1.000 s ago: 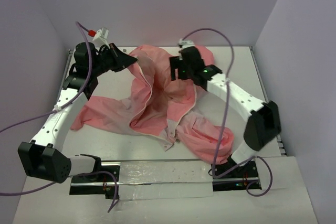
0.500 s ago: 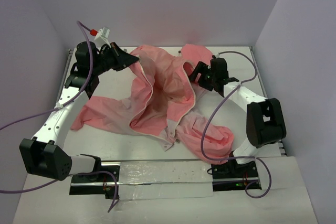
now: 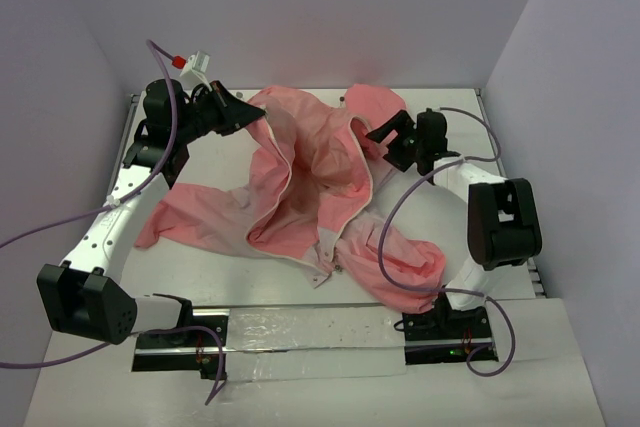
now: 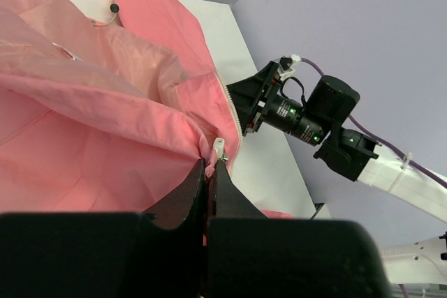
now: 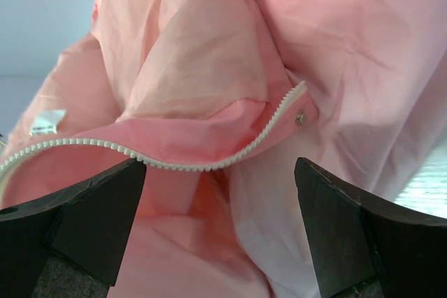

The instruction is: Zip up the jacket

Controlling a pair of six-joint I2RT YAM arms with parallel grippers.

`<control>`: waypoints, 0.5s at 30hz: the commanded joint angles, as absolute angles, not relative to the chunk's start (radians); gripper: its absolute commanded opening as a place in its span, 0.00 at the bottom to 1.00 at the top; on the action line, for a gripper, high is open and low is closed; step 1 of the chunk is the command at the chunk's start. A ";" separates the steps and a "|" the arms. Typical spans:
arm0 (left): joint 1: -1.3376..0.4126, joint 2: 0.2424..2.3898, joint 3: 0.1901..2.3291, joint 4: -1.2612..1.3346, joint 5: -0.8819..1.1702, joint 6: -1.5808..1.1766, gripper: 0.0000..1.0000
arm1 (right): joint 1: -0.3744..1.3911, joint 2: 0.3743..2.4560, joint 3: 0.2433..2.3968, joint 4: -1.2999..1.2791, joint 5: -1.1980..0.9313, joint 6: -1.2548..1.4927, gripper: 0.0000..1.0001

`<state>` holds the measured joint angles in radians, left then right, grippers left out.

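Note:
The salmon-pink jacket (image 3: 300, 197) lies open and rumpled in the middle of the table, its paler lining showing. My left gripper (image 3: 258, 115) is shut on the jacket's front edge at the back left; in the left wrist view the closed fingertips (image 4: 209, 167) pinch pink fabric just below the white zipper slider (image 4: 220, 150). My right gripper (image 3: 385, 145) stands open beside the jacket's right front edge, holding nothing. In the right wrist view its gripper (image 5: 220, 183) is spread wide before a row of white zipper teeth (image 5: 209, 164) and a metal snap (image 5: 301, 118).
The white table (image 3: 230, 277) ends in a taped strip (image 3: 300, 332) at the near edge. Lilac walls (image 3: 300, 17) close in the back and both sides. Purple cables (image 3: 400, 217) hang from both arms. A sleeve (image 3: 190, 209) trails to the left and another (image 3: 400, 262) to the right.
The right arm has pulled back to the right, off the jacket's middle, and its jaws have spread wider. The left gripper keeps its hold and has barely moved.

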<state>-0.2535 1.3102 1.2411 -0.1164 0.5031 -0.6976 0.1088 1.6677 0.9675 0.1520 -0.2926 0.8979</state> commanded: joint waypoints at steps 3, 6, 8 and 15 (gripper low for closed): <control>-0.250 1.271 1.240 -0.072 0.529 -0.687 0.00 | 0.077 1.713 0.959 0.268 -0.314 1.111 0.94; -0.250 1.269 1.242 -0.071 0.533 -0.686 0.00 | 0.071 1.745 0.963 0.277 -0.303 1.192 0.94; -0.250 1.262 1.244 -0.079 0.530 -0.683 0.00 | 0.070 1.751 0.944 0.311 -0.299 1.247 0.94; -0.251 1.241 1.243 -0.096 0.524 -0.672 0.00 | 0.036 1.716 0.842 0.399 -0.256 1.326 0.93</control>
<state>-0.2535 1.2866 1.2343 -0.1202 0.5049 -0.6905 0.0670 1.7410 0.8896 0.3099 -0.2946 1.2461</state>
